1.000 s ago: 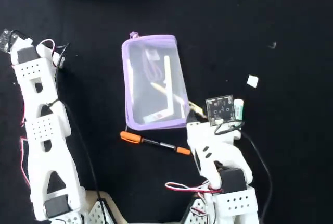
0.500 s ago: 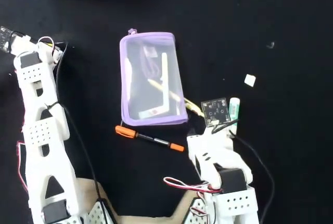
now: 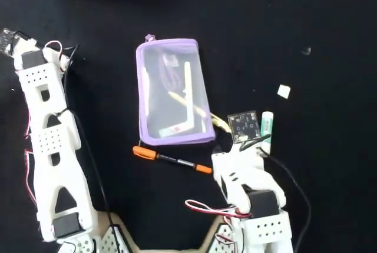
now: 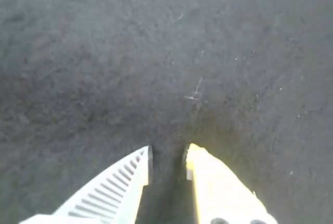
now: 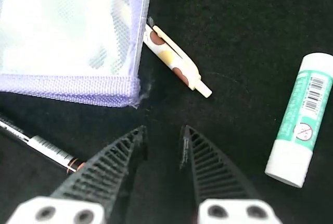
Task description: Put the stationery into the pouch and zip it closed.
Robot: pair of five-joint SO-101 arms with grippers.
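Note:
The purple mesh pouch [image 3: 171,94] lies flat mid-table with a white ruler and other items inside. A cream pen with brown spots [image 5: 174,62] pokes out at the pouch's [image 5: 67,31] near right corner. My right gripper [image 5: 162,140] hovers just short of that corner, open, with nothing between its fingers. An orange-capped pen [image 3: 172,160] lies in front of the pouch. A glue stick [image 5: 299,122] lies to the right of the right arm [image 3: 244,170], also seen from above [image 3: 267,123]. My left gripper [image 4: 167,159] is low over bare cloth at the far left, fingers a narrow gap apart.
A small white eraser [image 3: 284,92] lies alone to the right of the pouch. The left arm [image 3: 50,141] stretches along the table's left side. Black cloth [image 3: 306,29] covers the table, with free room at the back and right.
The right gripper has drawn back slightly from the pouch's corner, baring more of the spotted pen. The pouch and orange pen have shifted a little to the left. The left arm swayed slightly.

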